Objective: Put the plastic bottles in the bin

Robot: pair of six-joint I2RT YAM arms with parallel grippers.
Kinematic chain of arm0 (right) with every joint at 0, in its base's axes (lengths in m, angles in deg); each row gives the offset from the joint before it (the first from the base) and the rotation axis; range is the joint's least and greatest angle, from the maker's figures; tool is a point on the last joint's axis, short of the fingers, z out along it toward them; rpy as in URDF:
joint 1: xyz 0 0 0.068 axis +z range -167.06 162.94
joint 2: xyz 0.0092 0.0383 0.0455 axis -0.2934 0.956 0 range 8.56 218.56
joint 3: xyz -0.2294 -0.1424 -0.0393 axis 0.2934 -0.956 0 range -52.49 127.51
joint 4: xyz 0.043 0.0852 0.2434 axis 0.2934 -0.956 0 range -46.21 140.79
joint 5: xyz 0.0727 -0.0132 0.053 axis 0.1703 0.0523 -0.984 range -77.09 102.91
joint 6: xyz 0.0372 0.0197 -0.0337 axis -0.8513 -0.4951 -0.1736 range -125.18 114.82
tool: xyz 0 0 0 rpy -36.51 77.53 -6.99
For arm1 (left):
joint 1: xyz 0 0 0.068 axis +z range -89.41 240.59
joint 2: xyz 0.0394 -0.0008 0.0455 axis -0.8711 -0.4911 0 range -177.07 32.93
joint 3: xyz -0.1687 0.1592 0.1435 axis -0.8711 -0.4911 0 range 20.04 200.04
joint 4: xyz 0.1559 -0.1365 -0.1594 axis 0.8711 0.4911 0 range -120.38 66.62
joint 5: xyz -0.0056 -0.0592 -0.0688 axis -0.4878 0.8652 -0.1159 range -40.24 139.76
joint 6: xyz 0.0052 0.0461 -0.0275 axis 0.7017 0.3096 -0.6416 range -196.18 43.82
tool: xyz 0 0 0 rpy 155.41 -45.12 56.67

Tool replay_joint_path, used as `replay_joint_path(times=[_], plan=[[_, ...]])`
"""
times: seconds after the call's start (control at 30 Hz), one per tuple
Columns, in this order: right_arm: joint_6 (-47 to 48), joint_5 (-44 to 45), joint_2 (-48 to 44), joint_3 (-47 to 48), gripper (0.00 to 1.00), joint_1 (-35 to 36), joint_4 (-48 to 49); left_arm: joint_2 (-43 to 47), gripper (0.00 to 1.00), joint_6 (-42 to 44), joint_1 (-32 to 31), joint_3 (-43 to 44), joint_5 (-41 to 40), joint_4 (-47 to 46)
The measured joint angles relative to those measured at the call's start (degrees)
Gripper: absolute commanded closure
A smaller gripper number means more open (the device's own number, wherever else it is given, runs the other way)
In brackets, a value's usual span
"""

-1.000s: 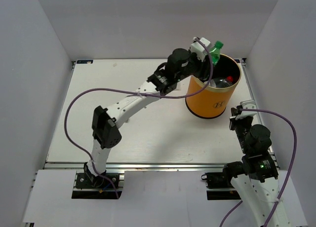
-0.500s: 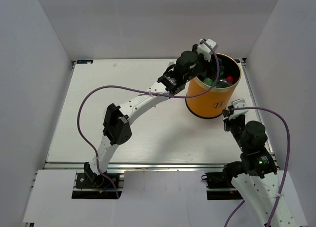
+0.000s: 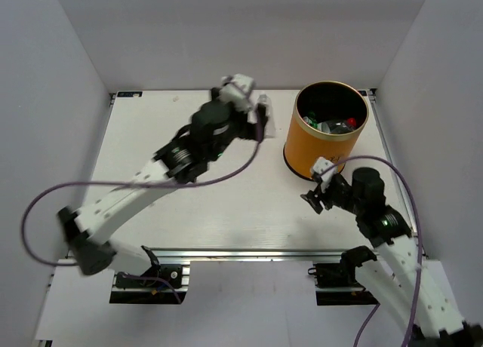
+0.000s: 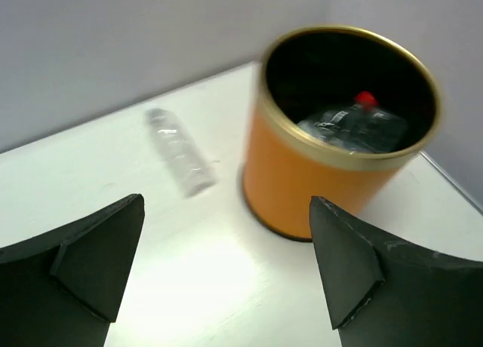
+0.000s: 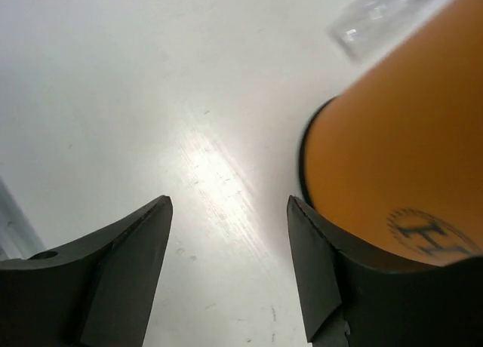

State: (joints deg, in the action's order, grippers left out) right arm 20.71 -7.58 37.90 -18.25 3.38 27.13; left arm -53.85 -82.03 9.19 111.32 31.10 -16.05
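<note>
left gripper (image 4: 226, 204): we see it spread, empty
bin (image 4: 302, 188): ahead-right of it
clear bottle (image 4: 179, 151): lying ahead, left of the bin
right gripper (image 5: 228, 204): spread, empty

White table (image 3: 234, 204), pale grey walls (image 3: 226, 30)

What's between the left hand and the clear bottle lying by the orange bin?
Only bare white table, seen in the left wrist view, separates the open left hand from the plain clear plastic bottle lying beside the tall orange cylindrical bin.
</note>
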Motion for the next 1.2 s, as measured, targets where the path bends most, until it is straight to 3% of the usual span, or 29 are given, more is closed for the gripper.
replay_joint_path(times=[0.2,0.47,0.57,0.67,0.8,0.87,1.2], plan=[[2.67,-3.41,21.59,10.32,0.34,4.26,-2.99,30.38,0.0,-0.7,0.37,-25.97,-13.64,5.38],[-1.86,2.32,45.66,37.42,0.32,15.82,-1.22,51.12,0.0,-3.63,0.44,-44.33,-18.56,14.03],[-6.36,7.52,55.12,45.94,0.29,18.23,-0.46,54.55,0.0,-4.37,0.44,-46.51,-18.73,17.09],[-12.94,17.64,68.83,60.22,0.26,19.28,-1.88,56.7,0.0,-4.96,0.44,-47.43,-18.32,18.45],[-19.91,32.26,84.17,78.12,0.1,19.3,-3.28,59.63,0.0,-5.14,0.44,-48.13,-16.98,19.12],[-21.53,37.46,89.42,83.27,0.1,19.04,-3.76,60.61,0.0,-5.11,0.44,-48.17,-16.17,19.08],[-22.95,47.69,101.79,90.64,0.1,15.69,-4.15,61.55,0.0,-4.31,0.44,-48.61,-11.56,18.36]])
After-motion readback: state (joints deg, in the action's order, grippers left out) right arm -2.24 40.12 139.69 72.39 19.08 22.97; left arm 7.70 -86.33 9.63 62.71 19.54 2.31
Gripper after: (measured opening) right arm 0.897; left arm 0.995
